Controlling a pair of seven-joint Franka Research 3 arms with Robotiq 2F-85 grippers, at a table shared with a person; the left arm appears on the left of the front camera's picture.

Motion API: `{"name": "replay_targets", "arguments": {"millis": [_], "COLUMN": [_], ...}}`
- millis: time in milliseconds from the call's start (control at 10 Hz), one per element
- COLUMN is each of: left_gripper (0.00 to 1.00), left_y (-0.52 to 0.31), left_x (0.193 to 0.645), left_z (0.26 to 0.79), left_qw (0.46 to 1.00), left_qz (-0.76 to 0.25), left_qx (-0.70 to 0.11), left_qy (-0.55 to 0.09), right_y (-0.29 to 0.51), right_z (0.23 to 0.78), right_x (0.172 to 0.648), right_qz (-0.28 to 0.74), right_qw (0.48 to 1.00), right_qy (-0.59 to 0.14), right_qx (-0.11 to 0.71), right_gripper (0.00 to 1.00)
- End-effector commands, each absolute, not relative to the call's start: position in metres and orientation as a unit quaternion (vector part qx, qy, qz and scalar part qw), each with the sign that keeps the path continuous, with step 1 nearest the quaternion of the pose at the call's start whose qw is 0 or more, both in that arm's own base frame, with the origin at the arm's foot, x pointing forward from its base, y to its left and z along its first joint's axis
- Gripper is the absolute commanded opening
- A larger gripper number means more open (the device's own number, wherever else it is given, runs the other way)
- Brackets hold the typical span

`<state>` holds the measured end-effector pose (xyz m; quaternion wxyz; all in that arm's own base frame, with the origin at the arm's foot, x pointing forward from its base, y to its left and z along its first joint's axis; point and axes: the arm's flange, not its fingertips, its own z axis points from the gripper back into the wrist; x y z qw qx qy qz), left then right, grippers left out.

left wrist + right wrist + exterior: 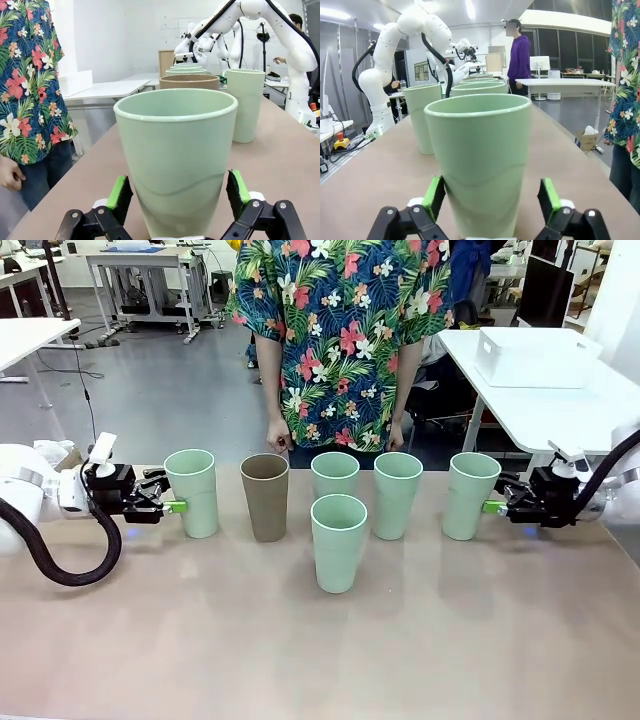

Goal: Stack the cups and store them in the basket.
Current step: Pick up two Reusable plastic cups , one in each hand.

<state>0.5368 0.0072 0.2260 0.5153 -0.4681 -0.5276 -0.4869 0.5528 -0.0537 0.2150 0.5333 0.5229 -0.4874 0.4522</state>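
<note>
Reaching in from the left edge of the surface [320,650], the left pincer [176,507] is spread, its green pads [119,191] just beside both walls of the leftmost mint cup [192,492]. The right pincer [493,506], also spread, brackets the rightmost mint cup [470,495] near the right edge. Between them stand the brown cup [265,496] and three more mint cups [397,494]. The white basket [530,358] sits on a separate table [560,410] beyond the far right corner.

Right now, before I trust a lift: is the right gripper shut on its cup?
Open: the right gripper straddles the mint cup, but its wrist view shows a clear gap between one green pad and the wall.
</note>
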Motion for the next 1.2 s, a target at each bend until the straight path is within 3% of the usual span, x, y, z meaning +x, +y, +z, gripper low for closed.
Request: {"name": "replay_targets", "arguments": {"millis": [0,1100], "left_gripper": [1.00,1.00], "left_y": [0.000,-0.024], "left_x": [0.535,0.536], "left_z": [0.227,0.226], "left_qw": [0.519,0.536], "left_qz": [-0.476,-0.466], "left_qx": [-0.464,-0.472], "left_qy": [-0.537,-0.522], "right_y": [-0.043,-0.002], "right_z": [0.219,0.215], "right_x": [0.547,0.543], "right_qz": [0.455,0.460], "right_qw": [0.531,0.547], "right_qy": [-0.501,-0.463], "right_qx": [0.510,0.524], "right_gripper": [1.00,1.00]}}
